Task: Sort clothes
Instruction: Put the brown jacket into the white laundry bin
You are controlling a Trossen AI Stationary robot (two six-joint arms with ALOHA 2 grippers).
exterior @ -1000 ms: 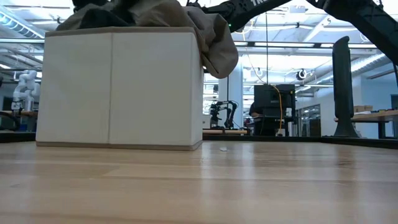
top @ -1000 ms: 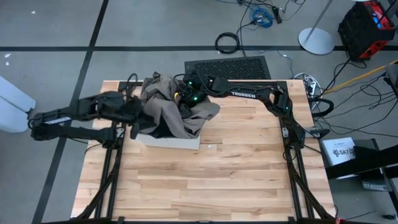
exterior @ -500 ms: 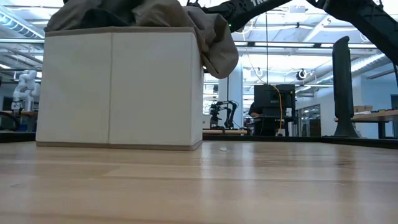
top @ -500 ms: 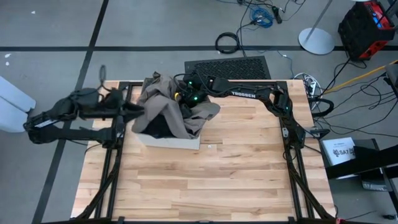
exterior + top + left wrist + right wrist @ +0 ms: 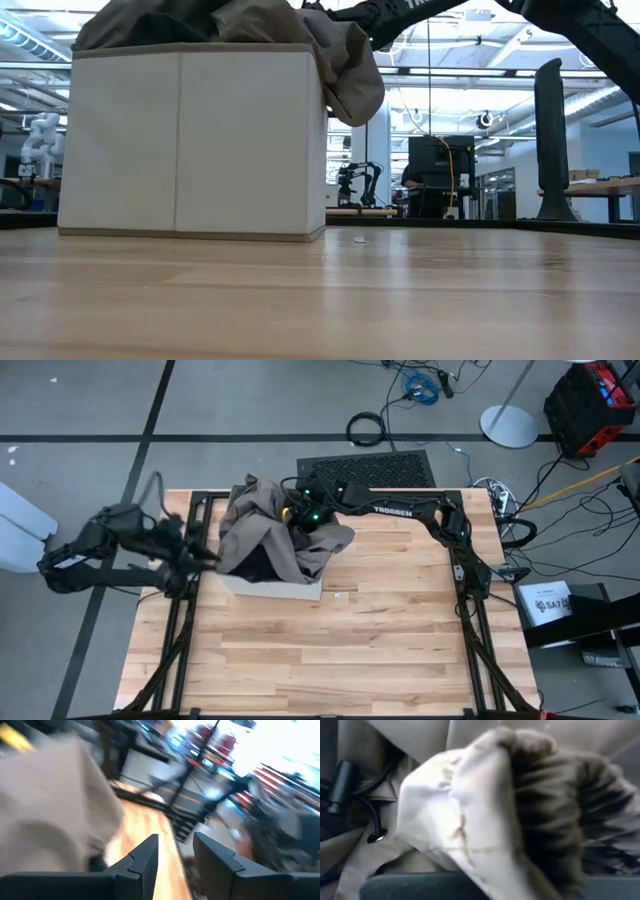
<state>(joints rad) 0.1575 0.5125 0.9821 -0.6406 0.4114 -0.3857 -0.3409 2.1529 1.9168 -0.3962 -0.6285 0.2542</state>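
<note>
A khaki-tan garment (image 5: 270, 530) lies heaped on a white-beige box (image 5: 275, 588) at the table's far left. One fold of it hangs over the box's right corner (image 5: 350, 70). A dark garment (image 5: 255, 565) shows under it inside the box. My right gripper (image 5: 298, 512) reaches in from the right, sits over the heap and is shut on the khaki cloth. My left gripper (image 5: 200, 552) stands open to the left of the box, with nothing between its fingers (image 5: 175, 855). The khaki cloth (image 5: 50, 810) shows off to one side of it. My right gripper holds a bunched fold of the khaki-tan garment (image 5: 470, 810) next to its darker ribbed band (image 5: 545, 805). The cloth itself covers the fingertips, so I cannot see how many layers are held. The arm comes from the table's right, slanting down. The garment rests slack on the box.
A black grille mat (image 5: 368, 465) lies at the table's far edge behind the box. Black frame rails run along the table's left and right sides. The near half of the wooden table (image 5: 330, 650) is bare wood.
My left gripper has drawn back from the box's left rim toward the table's left edge, rising a little and turning as it went. It has left the low view. The khaki heap and my right gripper have stayed where they were.
</note>
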